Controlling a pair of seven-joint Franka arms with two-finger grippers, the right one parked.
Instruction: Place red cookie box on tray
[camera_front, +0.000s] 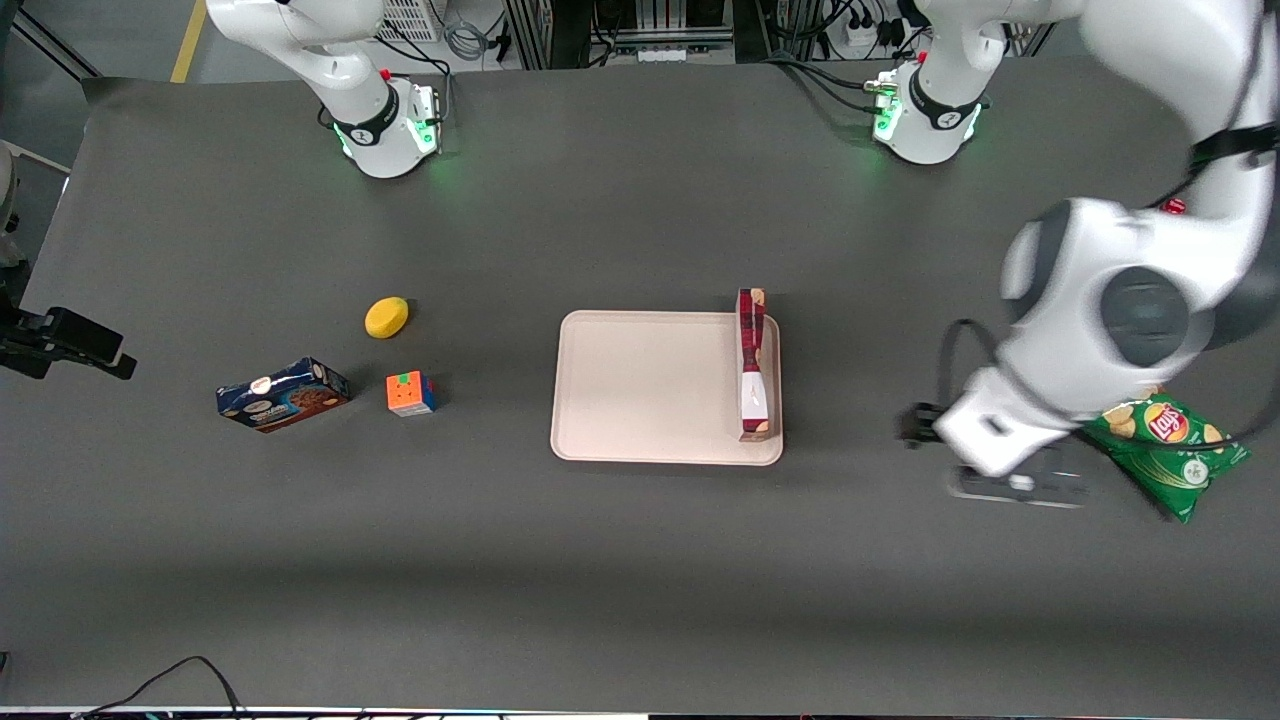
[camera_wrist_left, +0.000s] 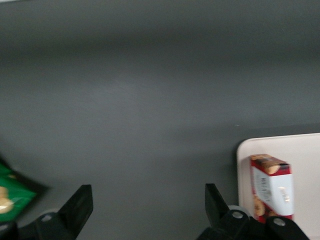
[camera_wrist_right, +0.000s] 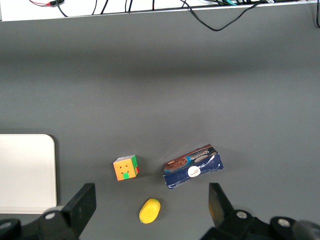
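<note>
I see the red cookie box (camera_front: 752, 366) lying on the tray (camera_front: 640, 390), along its edge toward my working arm. My gripper (camera_wrist_left: 148, 210) hangs wide apart and empty over the counter (camera_front: 640, 560), near the chip bag (camera_front: 1170, 440). I think the job is done.

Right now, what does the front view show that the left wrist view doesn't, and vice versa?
Front only: the blue cookie box, puzzle cube and yellow lemon-like object, all toward the parked arm's end.

Left wrist only: the gripper fingers spread open, holding nothing, over bare table.

Both: the red cookie box resting on the tray, and the green chip bag.
</note>
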